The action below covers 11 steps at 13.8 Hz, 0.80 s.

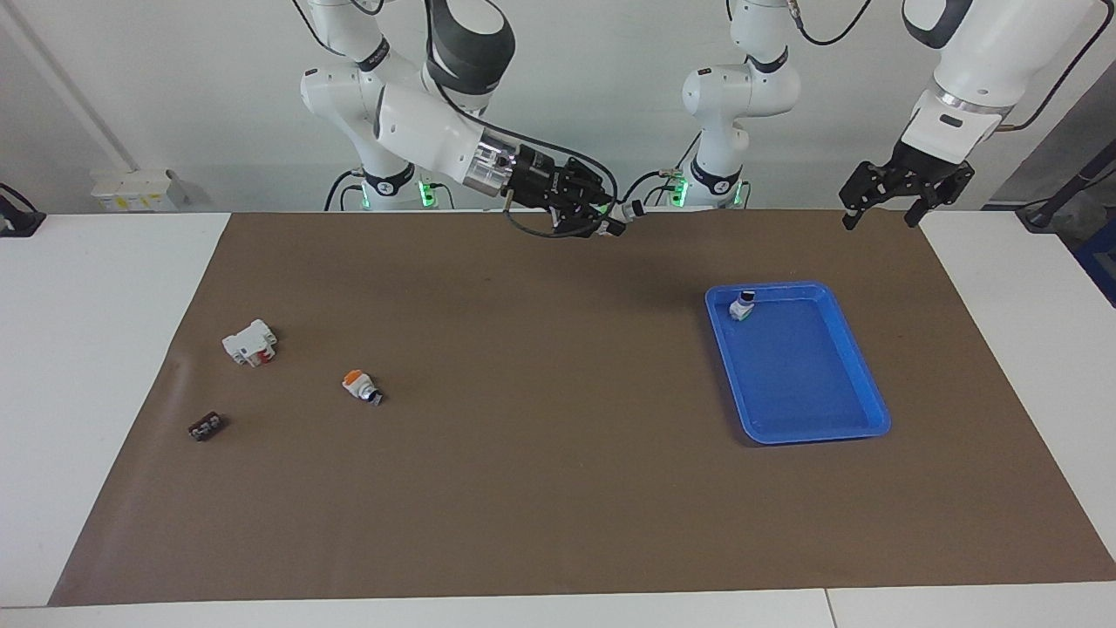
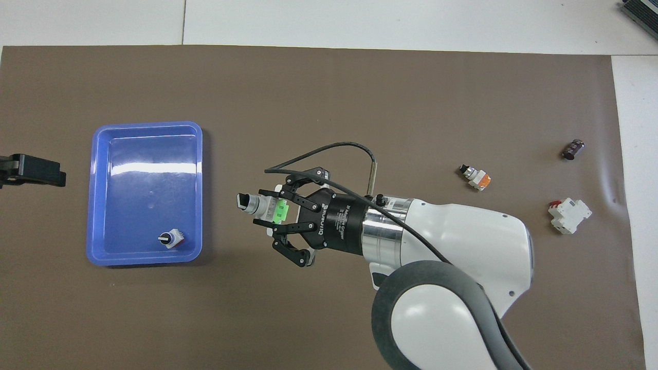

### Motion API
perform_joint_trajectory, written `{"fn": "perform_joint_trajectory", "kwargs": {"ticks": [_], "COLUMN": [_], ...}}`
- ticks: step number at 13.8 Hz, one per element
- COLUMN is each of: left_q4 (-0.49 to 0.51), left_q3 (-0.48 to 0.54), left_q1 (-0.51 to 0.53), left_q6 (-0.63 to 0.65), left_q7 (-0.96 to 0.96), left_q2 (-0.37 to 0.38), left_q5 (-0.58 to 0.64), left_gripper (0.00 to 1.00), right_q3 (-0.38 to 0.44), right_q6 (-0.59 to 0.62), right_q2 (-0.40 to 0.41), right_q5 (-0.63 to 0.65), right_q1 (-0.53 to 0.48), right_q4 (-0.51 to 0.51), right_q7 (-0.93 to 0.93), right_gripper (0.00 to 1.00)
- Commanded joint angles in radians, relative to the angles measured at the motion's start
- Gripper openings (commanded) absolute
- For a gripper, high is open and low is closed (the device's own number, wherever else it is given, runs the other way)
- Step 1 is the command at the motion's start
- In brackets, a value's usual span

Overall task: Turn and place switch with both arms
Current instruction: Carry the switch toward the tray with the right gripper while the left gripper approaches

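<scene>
1. Switch (image 2: 263, 208) was held in the air, lying roughly level over the brown mat (image 1: 558, 488), its green block between the fingers and its knob end pointing toward the blue tray (image 1: 872, 410).
2. Right gripper (image 2: 275, 211) was pinched shut on the switch at the green block, raised over the middle of the mat.
3. Right arm (image 2: 452, 257) reached in from high up, sloping down to its gripper, with a black cable looping over the wrist.
4. Left gripper (image 1: 882, 214) hung with its fingers spread, holding nothing, over the mat's side at the left arm's end; the left arm (image 1: 976, 70) waited there.
5. Tray lay on the mat toward the left arm's end, with a second small switch (image 1: 742, 306) in its corner nearest the robots.
6. Toward the right arm's end lay an orange-ended switch (image 1: 360, 386), a white block with a red part (image 1: 249, 343) and a small dark part (image 1: 206, 426), all apart from one another.
</scene>
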<state>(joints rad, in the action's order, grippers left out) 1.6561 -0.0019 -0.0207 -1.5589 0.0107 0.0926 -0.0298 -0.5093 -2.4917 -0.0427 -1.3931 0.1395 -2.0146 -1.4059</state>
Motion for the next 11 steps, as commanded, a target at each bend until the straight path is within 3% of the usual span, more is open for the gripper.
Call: {"fn": "perform_joint_trajectory", "kwargs": {"ticks": [1,5,11], "left_q4": [-0.012,-0.019,-0.018], "left_q3": [0.006,-0.01,-0.035], "left_q1": [-0.007,-0.038,-0.053], "left_q6": [0.08,0.109,0.122], "left_q7": [-0.029,-0.14,-0.492], "left_q2": [0.016,0.012,0.018], "left_q5": [-0.127,-0.292,-0.538], "left_gripper": [1.0,1.0,0.98], "right_q3": [-0.002,0.0,0.0], "right_q6": [0.0,0.0,0.004], "right_q2": [0.01,0.014,0.009], "right_q5": [-0.017,-0.014,-0.011], "right_q1": [-0.009,0.023,0.038], "right_q4": [0.031,0.031,0.031], "right_q7": [-0.002,-0.008,-0.012], "right_gripper": [0.0,0.0,0.0]}}
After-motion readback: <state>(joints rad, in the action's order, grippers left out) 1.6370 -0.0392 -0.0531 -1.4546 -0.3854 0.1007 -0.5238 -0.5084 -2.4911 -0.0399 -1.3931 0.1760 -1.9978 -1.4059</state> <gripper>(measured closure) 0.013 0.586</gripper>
